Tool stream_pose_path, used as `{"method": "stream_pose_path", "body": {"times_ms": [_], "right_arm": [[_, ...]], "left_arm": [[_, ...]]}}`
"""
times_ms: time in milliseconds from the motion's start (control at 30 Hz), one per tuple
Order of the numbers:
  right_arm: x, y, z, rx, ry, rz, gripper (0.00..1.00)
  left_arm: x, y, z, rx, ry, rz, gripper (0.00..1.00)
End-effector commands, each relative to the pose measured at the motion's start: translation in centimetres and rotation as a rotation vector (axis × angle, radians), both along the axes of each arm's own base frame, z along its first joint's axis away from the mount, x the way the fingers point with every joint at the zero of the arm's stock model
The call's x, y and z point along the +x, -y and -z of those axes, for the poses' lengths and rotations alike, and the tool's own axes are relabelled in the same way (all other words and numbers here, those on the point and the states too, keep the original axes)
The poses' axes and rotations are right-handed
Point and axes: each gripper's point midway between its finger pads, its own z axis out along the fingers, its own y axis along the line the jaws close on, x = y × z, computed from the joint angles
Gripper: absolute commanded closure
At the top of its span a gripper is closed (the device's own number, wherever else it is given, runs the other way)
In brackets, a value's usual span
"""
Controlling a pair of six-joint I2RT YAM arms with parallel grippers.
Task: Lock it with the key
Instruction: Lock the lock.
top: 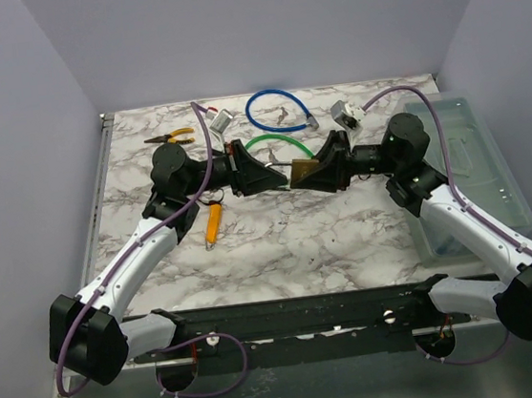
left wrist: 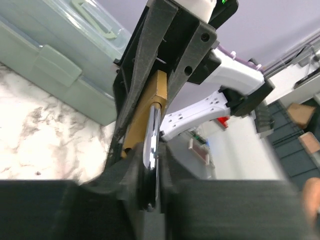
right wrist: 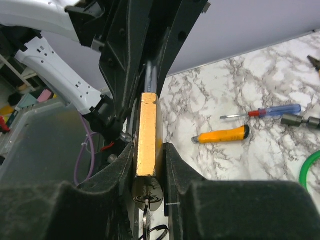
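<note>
At the centre of the top view the two arms meet nose to nose, with the brass lock [top: 303, 168] between them. The left gripper [left wrist: 152, 167] is slightly open around the chrome shackle [left wrist: 153, 131], seen edge-on at the middle of its wrist view. The right gripper [right wrist: 149, 160] grasps the lock body, its pads pressed on both flat faces. Placing the grippers this way likely lets one arm push the shackle home while the other braces the body. At the bottom centre of the right wrist view, a silver disc that looks like the head of the key [right wrist: 148, 192] sits at the lock's base, tucked between the right fingers, and neither gripper pinches it. Whether the shackle is fully seated cannot be told. Turning the key would seem to need one gripper to come away first.
</note>
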Motion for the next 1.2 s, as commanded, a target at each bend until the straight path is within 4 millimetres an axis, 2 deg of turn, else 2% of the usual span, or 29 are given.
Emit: {"method": "stream_pose_path", "body": {"times_ms": [0, 33, 100, 300, 433, 600, 767, 1067, 1167], "right_arm": [[-0.7, 0.1, -1.0, -0.008, -0.002, -0.019, 1.00], [-0.8, 0.2, -1.1, -0.010, -0.010, -0.020, 1.00], [-1.0, 0.2, -1.1, -0.016, -0.024, -0.024, 1.00], [-1.9, 0.4, -1.2, -0.019, -0.048, -0.059, 1.00], [-2.6, 0.4, -1.0, -0.021, -0.053, -0.103, 1.00], [-3.3, 0.4, -0.7, -0.030, -0.065, -0.152, 1.00], [-3.3, 0.3, -0.7, -0.035, -0.074, -0.170, 0.99], [-3.3, 0.2, -0.8, -0.038, -0.085, -0.201, 1.00], [-3.4, 0.2, -0.7, -0.042, -0.095, -0.209, 0.99]], "left_arm": [[-0.5, -1.8, 0.4, 0.065, 0.145, 0.006, 0.67], [-0.3, -2.2, 0.8, 0.099, 0.201, 0.001, 0.59], [-0.4, -2.9, 1.5, 0.172, 0.286, 0.001, 0.52], [-2.2, -4.1, 1.9, 0.251, 0.441, 0.040, 0.40], [-2.6, -4.0, 2.1, 0.249, 0.436, 0.062, 0.36], [-1.8, -3.5, 2.8, 0.274, 0.417, 0.046, 0.36], [-2.3, -2.7, 3.1, 0.271, 0.411, 0.081, 0.43], [-3.0, -1.5, 3.5, 0.281, 0.419, 0.105, 0.76], [-3.1, -1.4, 3.6, 0.283, 0.425, 0.108, 0.83]]}}
